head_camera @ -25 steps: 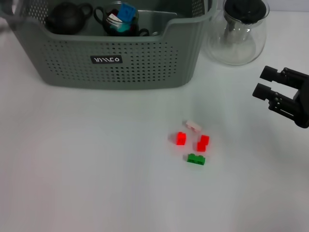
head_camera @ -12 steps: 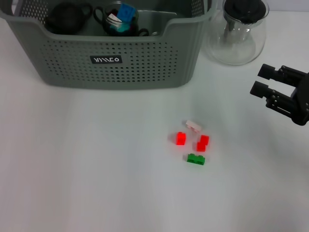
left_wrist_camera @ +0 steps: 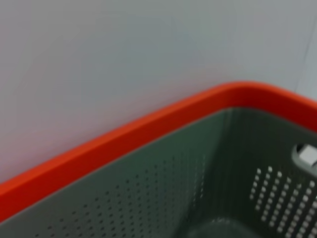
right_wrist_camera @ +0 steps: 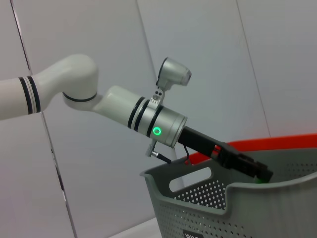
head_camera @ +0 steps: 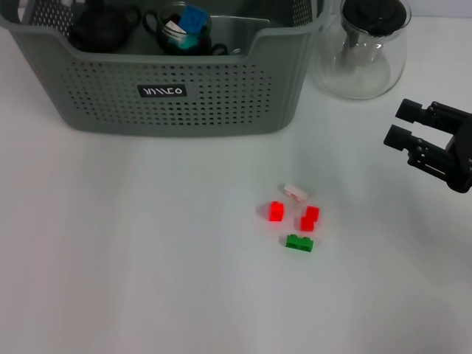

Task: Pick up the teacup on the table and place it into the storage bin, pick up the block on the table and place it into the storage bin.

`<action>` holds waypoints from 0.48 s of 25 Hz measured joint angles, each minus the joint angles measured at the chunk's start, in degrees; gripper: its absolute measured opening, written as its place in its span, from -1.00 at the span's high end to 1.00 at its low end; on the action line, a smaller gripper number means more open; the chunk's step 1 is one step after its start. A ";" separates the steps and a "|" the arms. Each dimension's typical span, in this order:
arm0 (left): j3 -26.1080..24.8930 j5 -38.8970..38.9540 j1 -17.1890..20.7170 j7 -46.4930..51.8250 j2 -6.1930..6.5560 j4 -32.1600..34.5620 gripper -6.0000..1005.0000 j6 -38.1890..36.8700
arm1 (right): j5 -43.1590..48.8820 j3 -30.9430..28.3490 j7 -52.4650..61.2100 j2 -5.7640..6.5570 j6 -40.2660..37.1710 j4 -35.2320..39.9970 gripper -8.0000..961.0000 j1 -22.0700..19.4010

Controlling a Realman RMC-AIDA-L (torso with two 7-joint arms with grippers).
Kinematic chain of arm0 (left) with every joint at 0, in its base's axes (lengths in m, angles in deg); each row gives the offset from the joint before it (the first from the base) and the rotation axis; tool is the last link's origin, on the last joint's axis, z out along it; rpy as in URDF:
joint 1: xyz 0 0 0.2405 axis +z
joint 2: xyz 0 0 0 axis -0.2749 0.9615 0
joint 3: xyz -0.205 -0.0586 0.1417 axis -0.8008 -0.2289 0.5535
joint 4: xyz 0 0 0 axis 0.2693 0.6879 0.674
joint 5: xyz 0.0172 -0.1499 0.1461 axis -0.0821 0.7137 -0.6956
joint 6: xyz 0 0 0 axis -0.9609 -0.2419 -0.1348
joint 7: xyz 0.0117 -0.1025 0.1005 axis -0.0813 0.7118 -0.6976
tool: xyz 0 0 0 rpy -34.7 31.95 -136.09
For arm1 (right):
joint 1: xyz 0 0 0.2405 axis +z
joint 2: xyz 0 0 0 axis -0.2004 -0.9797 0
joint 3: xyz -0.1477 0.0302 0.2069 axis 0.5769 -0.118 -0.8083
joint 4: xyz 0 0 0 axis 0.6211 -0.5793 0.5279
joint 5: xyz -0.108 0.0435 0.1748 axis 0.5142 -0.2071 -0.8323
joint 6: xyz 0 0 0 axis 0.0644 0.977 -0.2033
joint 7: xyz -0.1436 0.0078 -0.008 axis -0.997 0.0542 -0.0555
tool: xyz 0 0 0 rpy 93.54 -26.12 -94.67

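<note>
While small square plastic blocks (head_camera: 299,219), red, green and pale, lay clustered on the table (head_camera: 147,258), the right gripper (head_camera: 404,125) was held open above it. Farther back, dark teacups (head_camera: 177,29) and a blue block (head_camera: 194,18) were seen inside the perforated grey-green storage bin (head_camera: 169,88), over which the left gripper (right_wrist_camera: 257,170) was reached, its opening not discernible.

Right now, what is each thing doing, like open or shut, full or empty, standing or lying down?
storage bin: upright, holds dark teaware and a blue block.
glass carafe: upright, black lid on.
red blocks: loose on the table.
green block: lying on the table.
right gripper: open, empty.
left gripper: over the bin.
</note>
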 joint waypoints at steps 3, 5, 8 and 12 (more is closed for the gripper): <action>-2.29 2.14 0.59 0.02 0.17 1.96 0.08 -2.54 | 0.00 0.00 0.00 0.00 0.00 -0.02 -0.15 0.14; -3.84 4.72 1.78 -0.71 0.03 4.39 -0.08 -4.93 | 0.00 0.02 0.03 0.00 0.00 -0.02 -0.15 0.29; -5.52 9.91 4.62 -1.27 -0.15 9.22 -0.24 -8.85 | 0.00 0.03 0.11 0.00 0.00 0.01 -0.15 0.32; -12.36 26.77 12.23 -7.67 -0.94 17.40 -0.24 -18.73 | 0.00 0.02 0.33 -0.04 0.00 0.18 -0.15 0.32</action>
